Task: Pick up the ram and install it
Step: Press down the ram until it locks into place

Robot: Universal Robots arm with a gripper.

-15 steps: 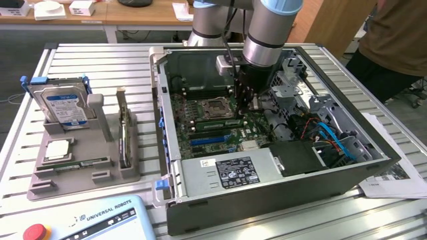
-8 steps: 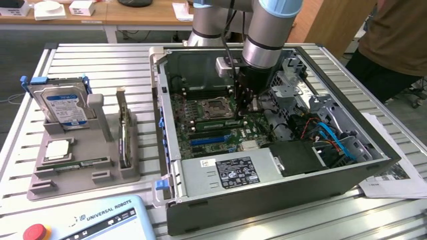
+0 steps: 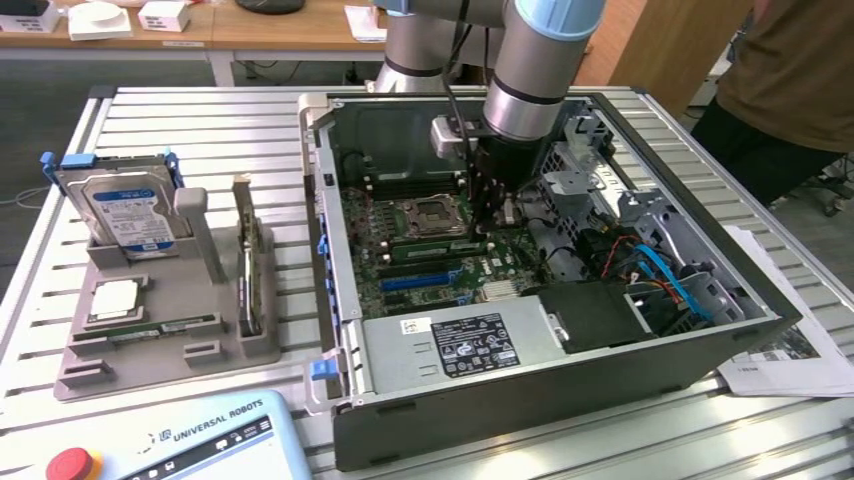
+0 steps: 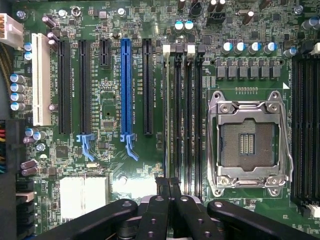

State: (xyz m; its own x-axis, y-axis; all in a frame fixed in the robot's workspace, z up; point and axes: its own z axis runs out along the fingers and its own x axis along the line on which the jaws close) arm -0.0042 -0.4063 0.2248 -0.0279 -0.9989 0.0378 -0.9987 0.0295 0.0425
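Note:
The ram (image 3: pixel 243 255), a long thin stick, stands on edge in a memory slot on the motherboard, inside the computer case. My gripper (image 3: pixel 497 212) is down inside the open case (image 3: pixel 534 400), right at the end of that stick, just over the motherboard. In the wrist view the gripper (image 4: pixel 169 182) is shut, its black fingertips (image 4: pixel 163 187) pressed together over the row of memory slots (image 4: pixel 182 115) beside the empty processor socket (image 4: pixel 247 142). Nothing shows between the fingertips.
A grey holder on the table at the exterior view's left carries a hard drive (image 3: pixel 127 215), a square silver processor (image 3: pixel 116 300), a second stick on edge and an upright card. The power supply (image 3: pixel 461 345) and cables (image 3: pixel 661 270) crowd the case. A person (image 3: pixel 787 80) stands at the exterior view's right.

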